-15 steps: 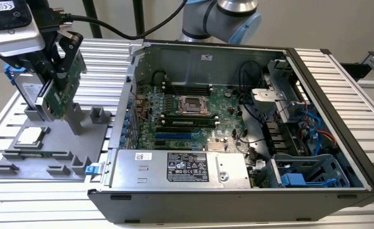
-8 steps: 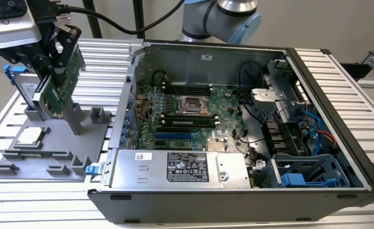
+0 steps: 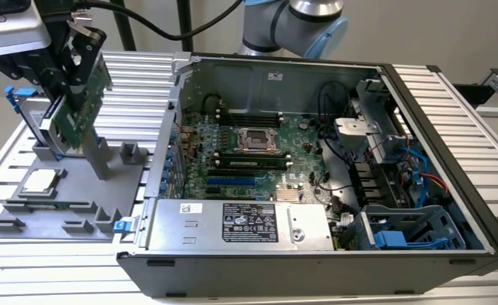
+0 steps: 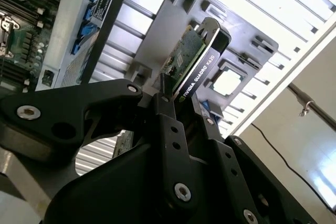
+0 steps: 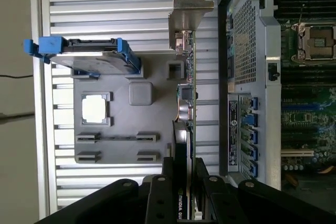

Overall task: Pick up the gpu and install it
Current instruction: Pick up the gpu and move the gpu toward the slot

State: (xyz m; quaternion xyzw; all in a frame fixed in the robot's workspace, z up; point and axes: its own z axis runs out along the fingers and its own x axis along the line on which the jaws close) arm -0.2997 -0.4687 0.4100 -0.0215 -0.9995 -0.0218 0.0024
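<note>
End effector (image 3: 73, 73) pinching the gpu (image 3: 81, 117), 1 finger on each face, in the upper left of the exterior view. Card stands upright over the gray tray (image 3: 71, 203) on the surface (image 3: 134, 82), beside the open computer case (image 3: 452, 146). Contact with tray: cannot tell.

A robotics laboratory work cell is indicated. An opened computer case (image 3: 300, 276) with exposed motherboard (image 3: 232, 171) is laid on a ribbed aluminium table (image 3: 134, 82), beside a grey parts fixture (image 3: 71, 190). A robot arm (image 3: 300, 22) is seen behind the case.
</note>
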